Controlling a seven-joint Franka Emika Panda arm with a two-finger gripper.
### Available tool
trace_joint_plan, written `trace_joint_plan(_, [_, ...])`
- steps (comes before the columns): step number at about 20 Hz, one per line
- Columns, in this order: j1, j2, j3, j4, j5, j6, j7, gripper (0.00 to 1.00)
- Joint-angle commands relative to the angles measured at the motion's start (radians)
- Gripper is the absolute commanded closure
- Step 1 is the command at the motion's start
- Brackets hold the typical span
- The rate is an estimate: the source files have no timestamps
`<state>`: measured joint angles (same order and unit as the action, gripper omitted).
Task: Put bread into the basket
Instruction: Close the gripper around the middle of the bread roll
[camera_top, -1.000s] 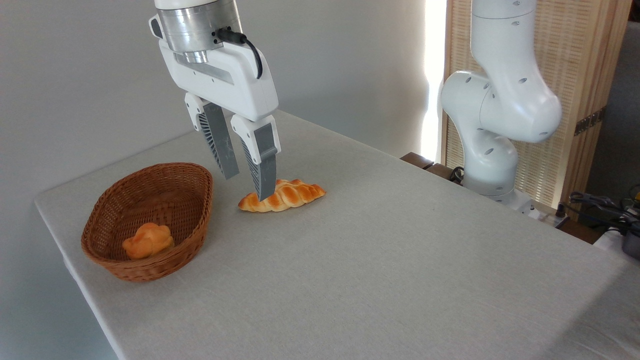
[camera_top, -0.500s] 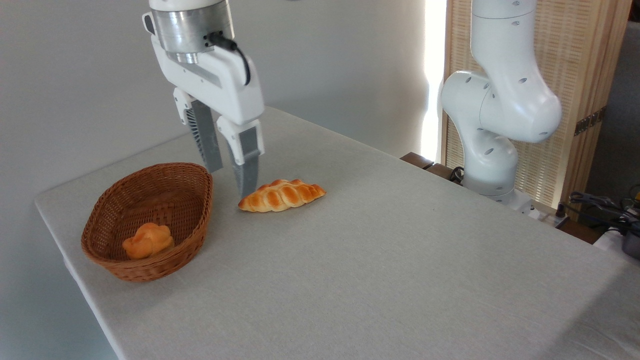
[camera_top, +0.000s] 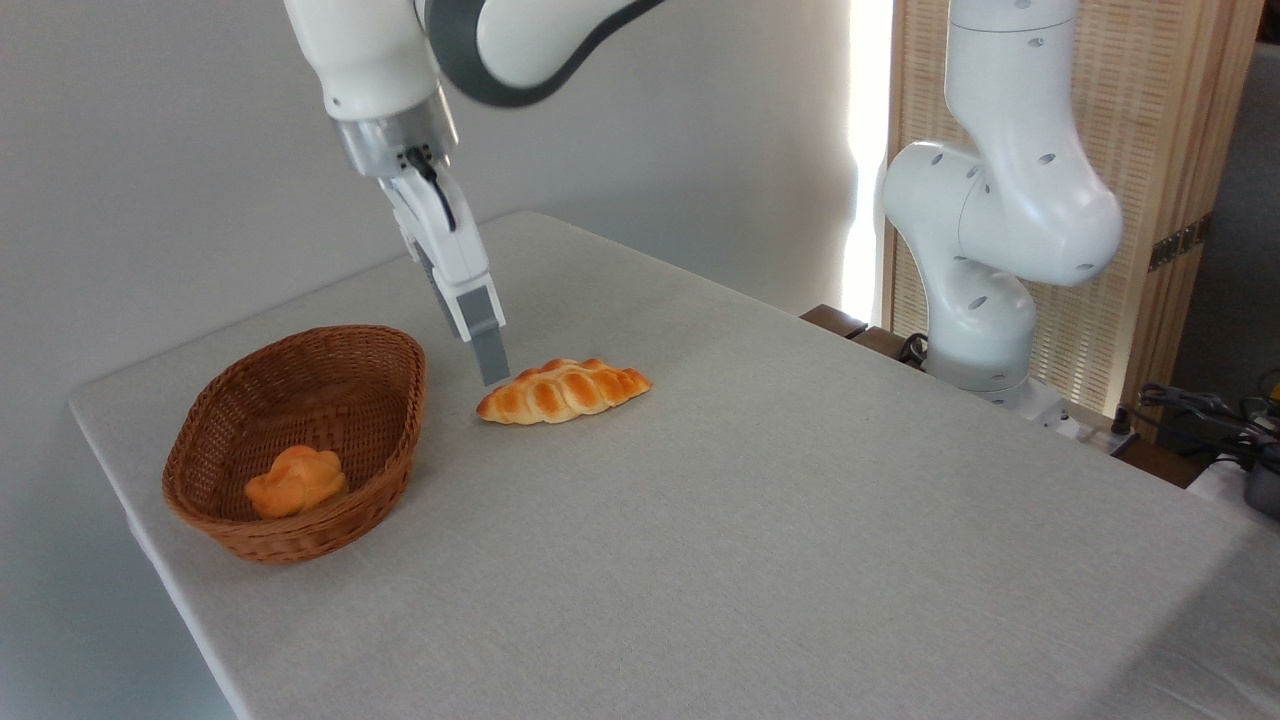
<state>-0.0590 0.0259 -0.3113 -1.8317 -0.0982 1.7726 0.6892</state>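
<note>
Arm: I see the white Panda base at right of frame, w/ the upper link coming in across the top and down toward centre-left.
Gripper (camera_top: 489, 368): seen edge-on from my cam, tilted, tip pointing down-right. Hangs just left of and slightly above the loaf's left end; I can't confirm contact w/ loaf or cloth.
Jaws: only one grey finger (camera_top: 487, 350) shows, the other is hidden behind it. Gap not visible, so I can't tell wide vs narrow. Nothing seen held.
Bread (camera_top: 563, 390): braided golden loaf, lying flat on the worktop (camera_top: 760, 520), just left of frame centre. Long axis approx left-right, right end a bit higher in frame. Outside the basket, just to its right w/ a strip of cloth between.
Basket (camera_top: 300, 435): brown wicker oval, lower-left part of frame, near the worktop's left edge. Upright.
Bun (camera_top: 296, 481): small round knobbly orange bun, inside basket, at the near end of its floor.
Worktop: grey cloth cover.
Background: pale wall at left and centre; slatted wood screen (camera_top: 1130, 120) upper right; dark cables (camera_top: 1200, 410) at far right edge.
</note>
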Motion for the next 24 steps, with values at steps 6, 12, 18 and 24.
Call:
trace_joint_plan(6, [0.005,-0.018,-0.097,-0.213,-0.017,0.120,0.108,0.00])
trace_joint_plan(12, [-0.005,0.017,-0.115,-0.259,-0.017,0.136,0.136,0.00])
trace_joint_plan(18, [-0.005,0.019,-0.115,-0.258,-0.017,0.137,0.135,0.88])
trace_joint_plan(24, [-0.005,0.019,-0.114,-0.256,-0.017,0.128,0.135,0.93])
